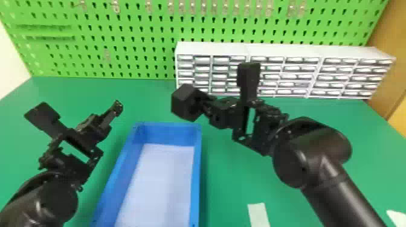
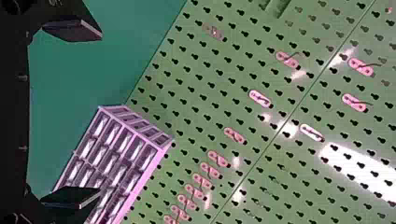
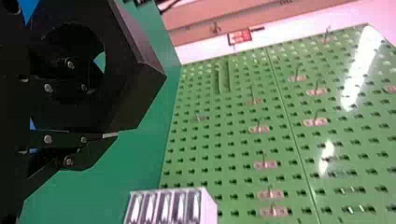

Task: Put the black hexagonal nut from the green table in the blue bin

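The right gripper [image 1: 204, 104] has the black hexagonal nut [image 1: 183, 104] pinched tight at its tips, one finger seemingly through the hole; the blue bin [image 1: 169, 132] lies leftward of that claw, robot-side.

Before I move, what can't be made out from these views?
- Near end of the blue bin: cut off by the head view's bottom edge.
- Part of the drawer cabinet: head view, behind the right gripper and its wrist.
- Far side of the black hexagonal nut: right wrist view, hidden by its near side.
- Drawer contents: head view, too small and blurred.
- White strip: cut off by the head view's bottom edge.
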